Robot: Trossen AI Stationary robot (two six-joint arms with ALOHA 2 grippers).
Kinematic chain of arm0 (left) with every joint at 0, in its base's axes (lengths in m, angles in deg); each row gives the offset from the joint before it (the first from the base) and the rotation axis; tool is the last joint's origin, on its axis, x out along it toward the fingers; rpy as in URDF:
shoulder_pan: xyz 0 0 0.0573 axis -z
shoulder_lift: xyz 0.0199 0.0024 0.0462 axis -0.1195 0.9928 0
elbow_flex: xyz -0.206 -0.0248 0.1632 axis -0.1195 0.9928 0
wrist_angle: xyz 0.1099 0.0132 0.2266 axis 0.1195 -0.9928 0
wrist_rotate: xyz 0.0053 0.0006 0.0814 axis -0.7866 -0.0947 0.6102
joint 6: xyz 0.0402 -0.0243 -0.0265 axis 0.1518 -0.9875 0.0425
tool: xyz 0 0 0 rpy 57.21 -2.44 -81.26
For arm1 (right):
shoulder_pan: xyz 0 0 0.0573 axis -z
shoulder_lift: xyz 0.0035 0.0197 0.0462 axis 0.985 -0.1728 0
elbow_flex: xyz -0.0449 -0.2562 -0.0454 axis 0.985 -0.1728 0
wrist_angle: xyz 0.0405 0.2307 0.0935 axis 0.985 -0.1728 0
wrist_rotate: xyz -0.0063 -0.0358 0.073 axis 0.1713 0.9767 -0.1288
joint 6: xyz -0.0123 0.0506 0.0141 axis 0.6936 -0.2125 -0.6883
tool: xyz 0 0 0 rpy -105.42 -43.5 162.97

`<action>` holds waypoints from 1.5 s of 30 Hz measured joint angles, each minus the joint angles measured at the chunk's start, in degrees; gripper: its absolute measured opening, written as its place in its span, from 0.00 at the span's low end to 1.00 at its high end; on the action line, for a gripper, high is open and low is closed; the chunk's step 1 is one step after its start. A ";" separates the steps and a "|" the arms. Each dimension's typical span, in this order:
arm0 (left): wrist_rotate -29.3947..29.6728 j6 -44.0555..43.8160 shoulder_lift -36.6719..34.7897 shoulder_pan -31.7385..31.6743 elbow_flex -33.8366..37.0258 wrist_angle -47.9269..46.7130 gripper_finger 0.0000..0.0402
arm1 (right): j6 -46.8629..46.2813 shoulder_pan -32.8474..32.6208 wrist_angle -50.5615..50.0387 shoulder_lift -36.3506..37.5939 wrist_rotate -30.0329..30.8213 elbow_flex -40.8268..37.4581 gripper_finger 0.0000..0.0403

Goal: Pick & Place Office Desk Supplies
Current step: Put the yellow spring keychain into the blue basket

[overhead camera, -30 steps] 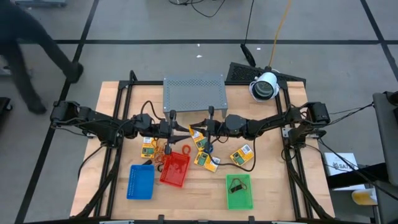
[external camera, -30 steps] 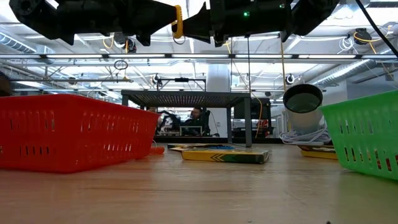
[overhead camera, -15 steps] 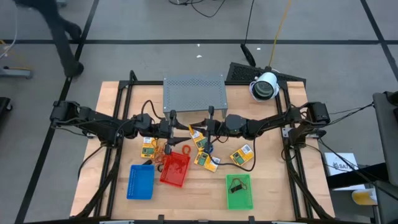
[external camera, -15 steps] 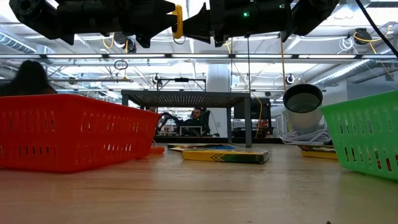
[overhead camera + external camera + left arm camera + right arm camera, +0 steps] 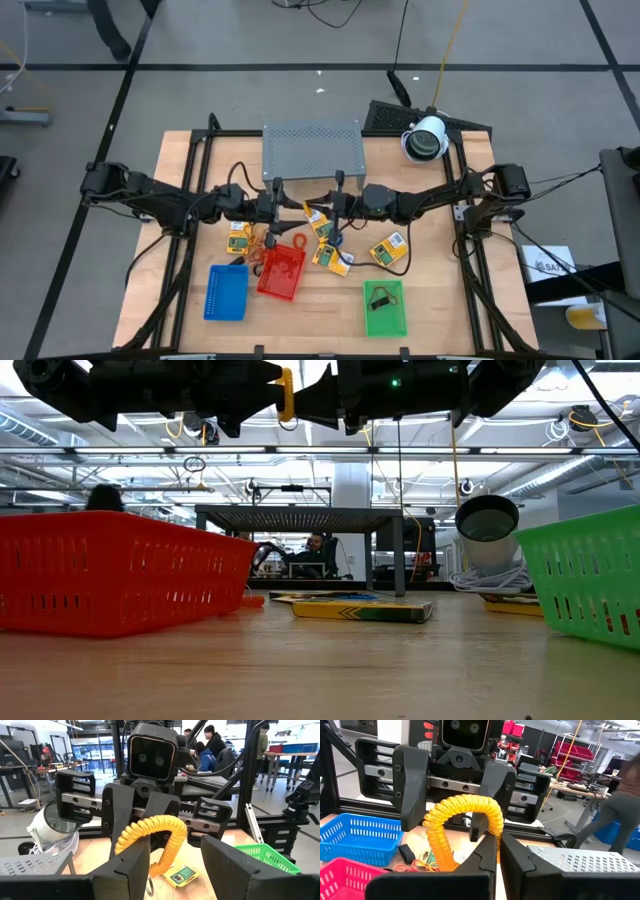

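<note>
High over the table's middle, my two grippers face each other with a yellow coiled cord (image 5: 287, 395) between them. My right gripper (image 5: 498, 840) is shut on the cord. My left gripper (image 5: 175, 842) is open, and the cord's arc (image 5: 150, 827) stands between its fingers, close to one of them. Below them, yellow packets (image 5: 325, 232) (image 5: 388, 250) (image 5: 238, 238) lie flat on the wood. Orange rubber bands (image 5: 262, 250) lie by the red tray (image 5: 282, 272). My right gripper pinches one end of the yellow cord (image 5: 491, 827) between its two fingers, which reach in level from the table's right side. The cord arcs up from there and hangs down with its other end (image 5: 440, 855) clear of the table. My left gripper's finger (image 5: 130, 865) stands right beside the cord; I cannot tell whether it touches.
A blue tray (image 5: 226, 292) and the red tray stand near the front left. A green tray (image 5: 385, 320) at the front right holds a dark clip (image 5: 378, 297). A grey perforated rack (image 5: 312, 150) and a white camera (image 5: 425, 138) stand at the far side.
Both arms and the cord stand where they were. A person beyond the table's far left corner has walked mostly out of the high view.
</note>
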 joint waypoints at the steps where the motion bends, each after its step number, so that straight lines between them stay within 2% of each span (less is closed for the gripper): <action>1: 0.46 -0.02 0.00 0.00 0.00 0.00 0.46 | 0.12 0.05 0.18 0.00 0.00 -0.01 0.00; 6: 3.75 -0.03 0.00 -0.02 0.00 0.02 0.46 | 1.29 0.07 0.50 0.00 2.89 -0.01 0.00; 13: 7.54 -0.41 0.13 0.00 -0.16 0.15 0.46 | 1.33 0.40 0.92 0.00 3.25 -0.01 0.00; 17: 7.58 -0.29 2.90 0.02 -2.69 0.20 0.46 | 1.27 0.44 1.80 0.02 3.61 -0.09 0.00; 23: 7.51 1.16 11.36 0.06 -9.16 -0.01 0.46 | 1.40 0.46 2.42 -0.35 4.88 -0.09 0.00; 27: 8.18 1.86 13.81 0.04 -11.05 -0.43 0.46 | 1.57 0.46 1.36 -0.22 5.18 -0.50 0.00; 45: 7.98 3.48 9.92 0.09 -11.47 -9.35 0.46 | 0.56 0.33 2.16 -0.42 3.93 -1.08 0.00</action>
